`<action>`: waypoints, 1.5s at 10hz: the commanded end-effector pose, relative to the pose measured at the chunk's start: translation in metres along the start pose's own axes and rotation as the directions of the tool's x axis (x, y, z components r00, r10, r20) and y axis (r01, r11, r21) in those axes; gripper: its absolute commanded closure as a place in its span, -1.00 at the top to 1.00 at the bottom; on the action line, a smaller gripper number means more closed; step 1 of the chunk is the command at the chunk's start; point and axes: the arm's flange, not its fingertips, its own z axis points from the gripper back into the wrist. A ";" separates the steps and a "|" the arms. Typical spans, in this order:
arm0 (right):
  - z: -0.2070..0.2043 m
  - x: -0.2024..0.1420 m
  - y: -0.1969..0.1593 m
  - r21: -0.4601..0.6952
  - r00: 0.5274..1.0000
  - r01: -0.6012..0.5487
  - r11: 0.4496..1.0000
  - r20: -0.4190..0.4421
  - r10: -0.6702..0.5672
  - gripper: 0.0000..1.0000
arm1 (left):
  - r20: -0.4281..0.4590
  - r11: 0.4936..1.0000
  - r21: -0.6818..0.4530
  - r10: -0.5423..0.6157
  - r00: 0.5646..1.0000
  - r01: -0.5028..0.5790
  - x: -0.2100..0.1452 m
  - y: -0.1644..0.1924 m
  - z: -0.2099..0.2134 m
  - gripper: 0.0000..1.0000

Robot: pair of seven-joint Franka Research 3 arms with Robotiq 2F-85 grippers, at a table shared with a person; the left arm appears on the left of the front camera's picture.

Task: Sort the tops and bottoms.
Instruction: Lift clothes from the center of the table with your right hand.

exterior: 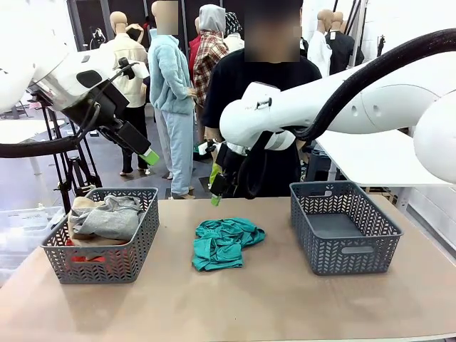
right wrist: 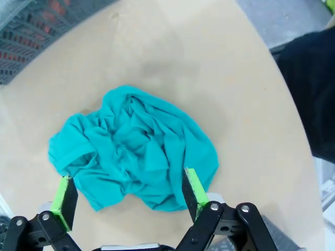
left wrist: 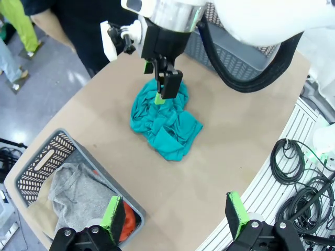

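Teal shirt (exterior: 226, 242): soft crumpled cloth. Baskets (exterior: 135, 246): grey perforated plastic. Table (exterior: 285, 306): smooth matt tan surface.

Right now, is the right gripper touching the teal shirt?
Apart. In the front view the right gripper hangs open above the table, with bare tabletop showing between its fingertips and the teal shirt.

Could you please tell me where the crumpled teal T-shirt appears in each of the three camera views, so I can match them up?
Front view: the teal T-shirt lies mid-table, between the two baskets.
Left wrist view: it lies at picture centre, under the right gripper.
Right wrist view: it lies at centre, just beyond the open green pads.
Shared landmark: the left basket, holding clothes; lower left in the left wrist view, top-left corner in the right wrist view.
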 end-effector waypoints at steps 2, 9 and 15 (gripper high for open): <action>-0.036 0.004 0.003 -0.031 0.998 0.020 0.999 -0.066 -0.022 1.00 | 0.003 1.000 0.000 0.007 1.000 -0.007 -0.001 0.001 0.001 1.00; -0.086 0.007 -0.009 -0.018 0.987 0.026 0.999 -0.157 -0.029 1.00 | 0.003 1.000 0.000 0.007 1.000 -0.007 -0.001 0.001 0.001 1.00; -0.087 0.010 -0.005 -0.072 0.968 0.033 0.997 -0.247 -0.050 1.00 | 0.003 1.000 0.000 0.007 1.000 -0.007 -0.001 0.001 0.001 1.00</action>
